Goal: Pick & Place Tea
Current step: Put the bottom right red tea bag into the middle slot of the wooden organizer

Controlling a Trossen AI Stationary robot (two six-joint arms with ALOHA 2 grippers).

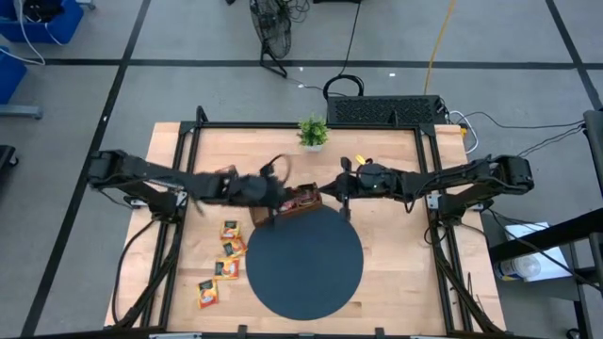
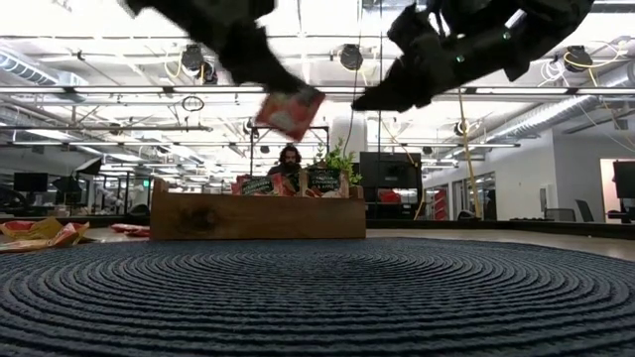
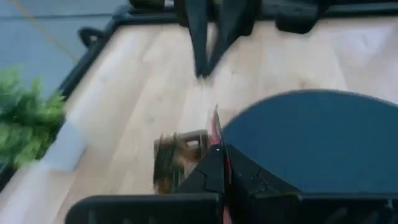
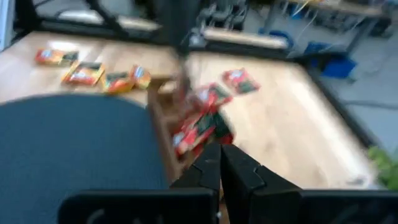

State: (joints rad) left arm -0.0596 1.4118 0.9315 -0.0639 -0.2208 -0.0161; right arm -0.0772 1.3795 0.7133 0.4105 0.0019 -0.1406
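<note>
Above the wooden tray (image 2: 256,215), clear of the surface (image 1: 396,169), hung a red sachet (image 2: 289,110), pinched edge-on in the left gripper (image 3: 219,163) and tilted, one corner lowest. Seen as a thin red sliver between the closed fingertips in the left wrist view, with the tray directly beyond and slightly off toward the plant (image 1: 313,132). Judged the step in hand as carry-and-drop: sachet almost over the tray, only a short way across and then down left to go. Long axis of the tray lay roughly along the line of the left arm, along the back rim of the dark round mat (image 1: 304,262), so the drop called for lining the sachet's flat face with a compartment; which compartment lay beneath could not be told from the blurred views. Already held in the tray: several red sachets (image 4: 198,127), standing or leaning. More sachets (image 1: 222,266) lay loose on the surface beside the mat's left edge, well nearer the left arm. Right gripper (image 4: 220,163) was closed on nothing, poised just beside the tray on the opposite side, fingertips pointing toward it, possibly near enough to crowd the release.
</note>
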